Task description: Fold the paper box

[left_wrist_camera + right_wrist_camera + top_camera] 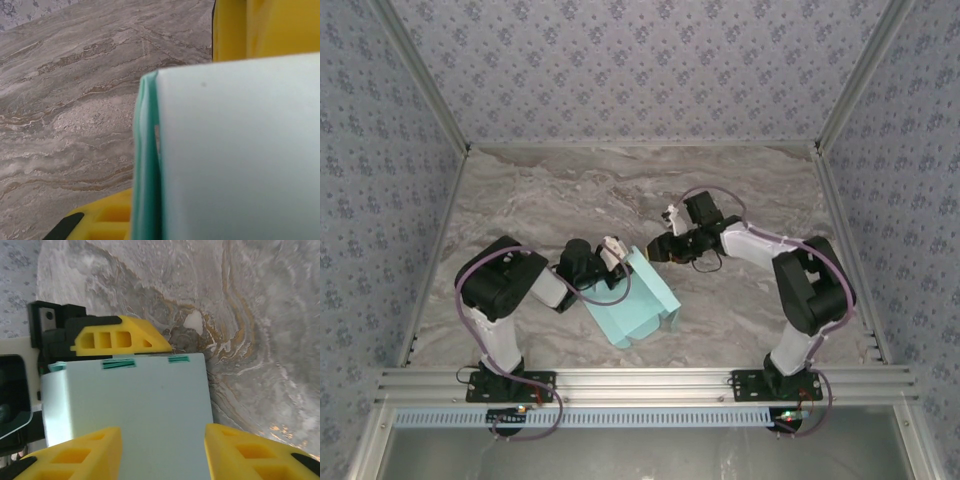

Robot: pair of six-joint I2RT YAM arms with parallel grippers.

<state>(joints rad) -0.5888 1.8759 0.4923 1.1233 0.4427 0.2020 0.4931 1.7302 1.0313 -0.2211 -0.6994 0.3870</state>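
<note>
1. Firstly, on the left, the left fingers (230, 30) straddle the upper-left edge of the paper box (635, 300); card lies between them, but I cannot tell whether they pinch it or merely bracket it
2. Centrally, the paper box sits over the near middle of the counter (570, 180), between the two arms, as a mint, partly closed shape; whether it rests flat or has one edge raised I cannot tell
3. Rightward, the right fingers (250, 450) stand apart over the flat top panel, open and gripping nothing
4. To do this step well, I judge the left side should steady the box while the right presses the panel down squarely and gently, since thin card buckles and the green tabs (119, 363) at the far edge could miss their slits
5. Underneath, the counter is grey-brown and marble-patterned; it looks smooth, so a sideways push may slide the box
6. Around it, floral-papered walls (640, 60) close the left, back and right, and a metal rail (640, 380) runs along the near edge
</note>
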